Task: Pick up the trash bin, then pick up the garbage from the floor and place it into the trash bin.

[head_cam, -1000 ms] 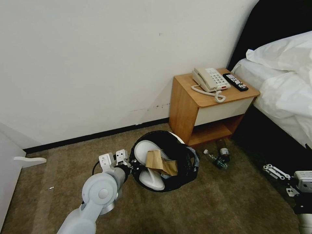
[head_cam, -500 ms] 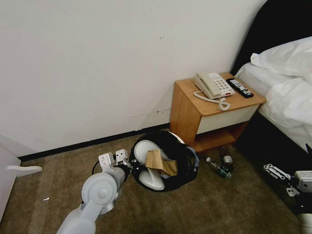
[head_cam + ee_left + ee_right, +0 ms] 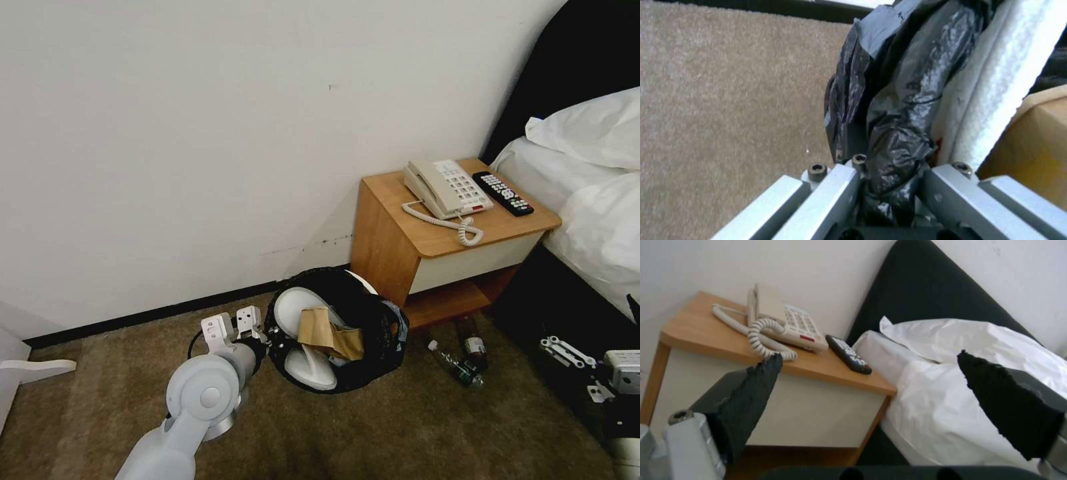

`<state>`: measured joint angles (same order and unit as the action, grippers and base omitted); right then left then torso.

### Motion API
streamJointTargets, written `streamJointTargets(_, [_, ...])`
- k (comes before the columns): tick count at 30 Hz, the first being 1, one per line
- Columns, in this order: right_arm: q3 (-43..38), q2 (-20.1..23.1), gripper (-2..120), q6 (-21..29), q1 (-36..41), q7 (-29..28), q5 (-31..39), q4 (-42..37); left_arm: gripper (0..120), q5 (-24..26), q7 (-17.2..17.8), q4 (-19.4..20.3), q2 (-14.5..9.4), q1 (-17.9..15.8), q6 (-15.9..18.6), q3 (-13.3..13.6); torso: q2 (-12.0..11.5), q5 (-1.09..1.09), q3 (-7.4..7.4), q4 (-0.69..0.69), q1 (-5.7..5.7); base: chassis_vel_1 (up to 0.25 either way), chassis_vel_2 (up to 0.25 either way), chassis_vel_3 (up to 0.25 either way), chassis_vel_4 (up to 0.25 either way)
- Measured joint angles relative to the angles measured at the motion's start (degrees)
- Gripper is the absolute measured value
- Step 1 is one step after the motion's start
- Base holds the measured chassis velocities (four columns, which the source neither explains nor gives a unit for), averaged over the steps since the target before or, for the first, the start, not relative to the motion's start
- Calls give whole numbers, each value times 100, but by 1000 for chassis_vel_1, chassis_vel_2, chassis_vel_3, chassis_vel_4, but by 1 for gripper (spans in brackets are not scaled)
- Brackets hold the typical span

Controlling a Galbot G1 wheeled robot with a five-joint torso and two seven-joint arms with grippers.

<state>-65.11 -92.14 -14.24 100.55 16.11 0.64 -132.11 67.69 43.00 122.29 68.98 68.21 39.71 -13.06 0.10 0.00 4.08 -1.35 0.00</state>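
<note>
The bed [image 3: 587, 220], white-sheeted with a black headboard, stands just right of the nightstand [image 3: 427, 260]. On that wooden surface sit a phone [image 3: 445, 189] and, right of it toward the bed, a remote [image 3: 503, 193]. The carpet [image 3: 413, 433] runs from the nightstand's foot toward the robot.

The bin [image 3: 373, 320], lined with a crinkly black bag, is held tilted just left of and in front of the nightstand, its mouth facing the camera. Inside it lie two white slippers [image 3: 310, 370] and a brown cardboard piece [image 3: 327, 330]; whether the bin touches the carpet cannot be told.

The left arm reaches in from the near left, and the left pincer [image 3: 263, 337] is closed on the bin's rim on the side away from the nightstand. The left wrist view shows the black bag [image 3: 889, 126] pinched between the pincer's metal fingers [image 3: 835, 196].

The right pincer [image 3: 871, 390] is held high, well to the right of the nightstand's front beside the bed, its black pads [image 3: 751, 396] spread wide apart with nothing between them.

Two bottles [image 3: 463, 353] lie on the carpet just in front of the nightstand's open lower shelf, right of the bin.
</note>
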Motion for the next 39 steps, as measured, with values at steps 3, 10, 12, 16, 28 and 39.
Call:
streamJointTargets(3, [0,0,100,0,2,2,0,0,0,-2,0,0,4,3,0,5,0,1,0,0,0,-108,115,87,-114])
streamJointTargets(10, [0,0,100,0,10,7,-1,-4,0,-3,0,5,-8,8,0,6,0,-1,1,0,0,-113,114,115,-113])
streamJointTargets(12, [1,0,100,0,10,10,-2,-5,0,-3,0,8,-8,9,0,6,0,0,0,1,0,-120,123,119,-106])
streamJointTargets(16, [5,0,100,-9,10,14,-2,-5,0,-4,0,12,-9,18,0,7,0,0,0,0,0,-119,114,113,-104])
streamJointTargets(28, [12,0,100,-78,10,16,30,28,0,-9,0,11,-5,21,2,4,0,0,1,1,0,-104,106,99,-100])
streamJointTargets(39, [2,0,100,-185,131,153,12,105,0,-112,-26,92,-63,162,17,-4,0,-1,0,0,0,-21,14,18,-14])
